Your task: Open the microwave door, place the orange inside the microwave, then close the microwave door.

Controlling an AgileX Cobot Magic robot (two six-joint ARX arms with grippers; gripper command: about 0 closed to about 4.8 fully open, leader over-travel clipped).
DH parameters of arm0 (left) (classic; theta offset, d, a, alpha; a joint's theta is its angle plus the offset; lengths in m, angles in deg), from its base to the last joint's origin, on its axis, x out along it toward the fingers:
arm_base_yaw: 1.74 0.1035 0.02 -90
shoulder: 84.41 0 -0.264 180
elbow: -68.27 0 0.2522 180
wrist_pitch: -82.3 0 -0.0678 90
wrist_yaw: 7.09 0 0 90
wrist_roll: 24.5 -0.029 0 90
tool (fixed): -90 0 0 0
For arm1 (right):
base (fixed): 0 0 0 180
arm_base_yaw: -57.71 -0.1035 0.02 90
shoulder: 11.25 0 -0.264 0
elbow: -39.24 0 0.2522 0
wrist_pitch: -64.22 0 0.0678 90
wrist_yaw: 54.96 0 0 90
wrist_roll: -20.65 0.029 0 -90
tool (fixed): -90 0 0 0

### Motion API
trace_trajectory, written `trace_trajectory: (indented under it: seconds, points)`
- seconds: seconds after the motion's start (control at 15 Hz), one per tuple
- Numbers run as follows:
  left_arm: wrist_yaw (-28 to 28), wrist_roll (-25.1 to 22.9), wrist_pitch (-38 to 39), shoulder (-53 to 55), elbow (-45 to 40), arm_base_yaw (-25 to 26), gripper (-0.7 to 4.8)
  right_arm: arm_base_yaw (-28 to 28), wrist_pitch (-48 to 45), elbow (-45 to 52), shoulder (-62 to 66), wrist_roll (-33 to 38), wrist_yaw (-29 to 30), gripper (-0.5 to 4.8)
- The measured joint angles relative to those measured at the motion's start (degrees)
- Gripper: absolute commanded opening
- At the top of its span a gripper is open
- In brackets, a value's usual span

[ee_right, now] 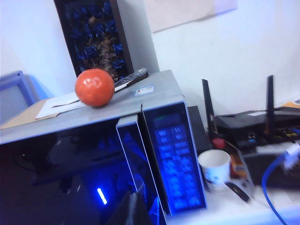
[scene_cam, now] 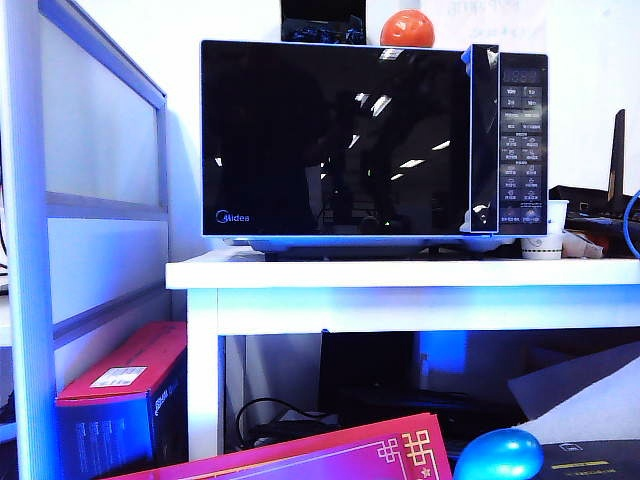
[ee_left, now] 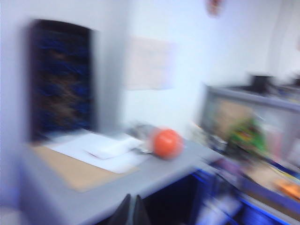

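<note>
Quick look at the setup, everything placed vs the microwave (scene_cam: 372, 140). It sits on a white table (scene_cam: 400, 272), and the microwave door (scene_cam: 335, 138) is flush shut w/ its handle strip right beside the button panel (scene_cam: 523, 145). The orange (scene_cam: 406, 28) is parked on the roof of the microwave, toward the panel end, next to some papers (ee_right: 58, 105) and in front of a dark framed picture (ee_right: 93, 35) leaning on the wall. Prob staged up there so it's easy to grab once the door's out of the way, imo. Nothing inside yet afaict, door's still to be opened first.

Arms: neither shows in the exterior cam. Left gripper (ee_left: 132, 211) is above roof level looking across the top at the orange, well apart from it; the view's badly smeared but the fingers look pressed together, holding nothing. Right gripper (ee_right: 129, 210) hangs in front of the door near the handle strip, also a bit above the roof, tips together, empty. A paper cup (ee_right: 214, 169) and a router (ee_right: 248, 123) sit on the panel side of the microwave.
</note>
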Motion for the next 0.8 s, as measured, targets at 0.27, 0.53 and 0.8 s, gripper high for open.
trace_trajectory:
  seconds: [0.27,0.53,0.8]
  points:
    - [0.02,-6.62,17.49,18.18,26.58,-11.30,-0.04,-0.04,-1.03,-9.99,17.29,-4.63,6.10,-0.01]
    - [-18.53,-15.91,28.02,21.88,30.12,-18.62,-0.04,-1.14,-1.46,-14.25,26.25,-7.50,7.32,0.00]
    - [-27.21,-19.76,28.30,22.01,30.14,-20.96,-0.04,-2.84,-4.68,-14.36,33.33,-9.99,7.82,4.79]
